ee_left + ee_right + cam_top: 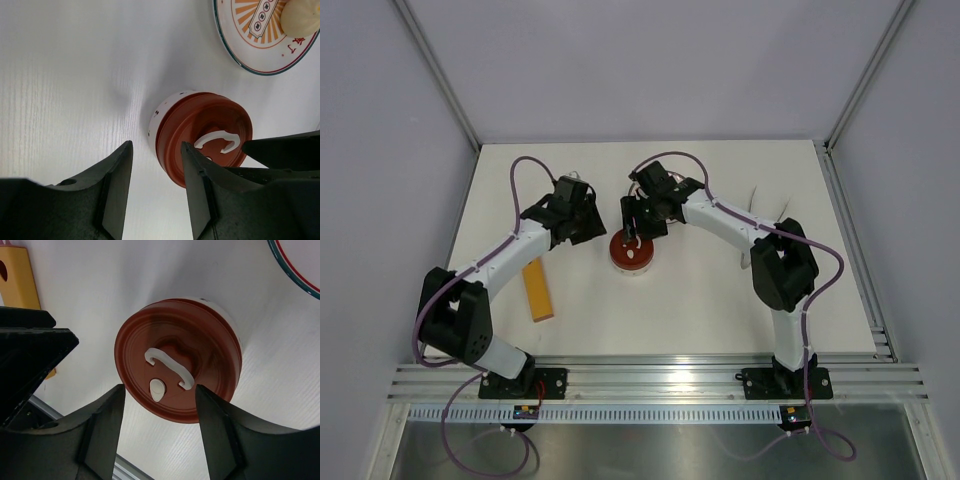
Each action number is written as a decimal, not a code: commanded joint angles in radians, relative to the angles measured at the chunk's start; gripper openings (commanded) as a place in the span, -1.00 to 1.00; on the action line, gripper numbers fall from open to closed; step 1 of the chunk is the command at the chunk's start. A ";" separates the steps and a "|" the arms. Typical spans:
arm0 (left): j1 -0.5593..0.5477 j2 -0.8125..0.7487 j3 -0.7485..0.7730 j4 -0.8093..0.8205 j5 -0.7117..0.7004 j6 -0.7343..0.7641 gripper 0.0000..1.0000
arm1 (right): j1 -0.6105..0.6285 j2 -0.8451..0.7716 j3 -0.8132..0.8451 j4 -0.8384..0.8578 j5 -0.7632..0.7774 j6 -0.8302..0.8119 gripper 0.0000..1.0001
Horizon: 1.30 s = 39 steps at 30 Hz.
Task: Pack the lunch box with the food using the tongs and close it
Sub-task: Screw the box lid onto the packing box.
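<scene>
Lunch box (pixel 632 254) sits mid-table with its dark-red lid (pixel 177 360) on, white curled mark facing up. Over it, slightly behind in the top view, hangs the right end effector (pixel 160 390). Its fingers are spread wide, the lid's near edge shows in the gap, and nothing is pinched. Contact with the lid: can't tell. Just left of the lunch box and apart from it is the left end effector (pixel 155 147), aimed at it. Its fingers are parted by a narrower gap, with nothing between them. Each wrist view catches the other end effector as a dark block at the frame edge.

Tin wall shows only as a pale sliver under the lid; contents hidden. The plate (pixel 235 52) is cut off at the frame corner in both wrist views. One beige piece (pixel 300 17) lies on it, partly cropped.

A yellow bar (pixel 537 290) lies on the table (pixel 700 310) beside the left arm (pixel 505 255), well apart from the lunch box. That arm and the right arm (pixel 735 222) bend at the elbow and reach inward toward the middle.
</scene>
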 commanded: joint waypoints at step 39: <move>0.046 0.117 -0.017 0.055 0.120 -0.010 -0.05 | 0.012 0.026 0.080 0.003 0.018 -0.176 0.38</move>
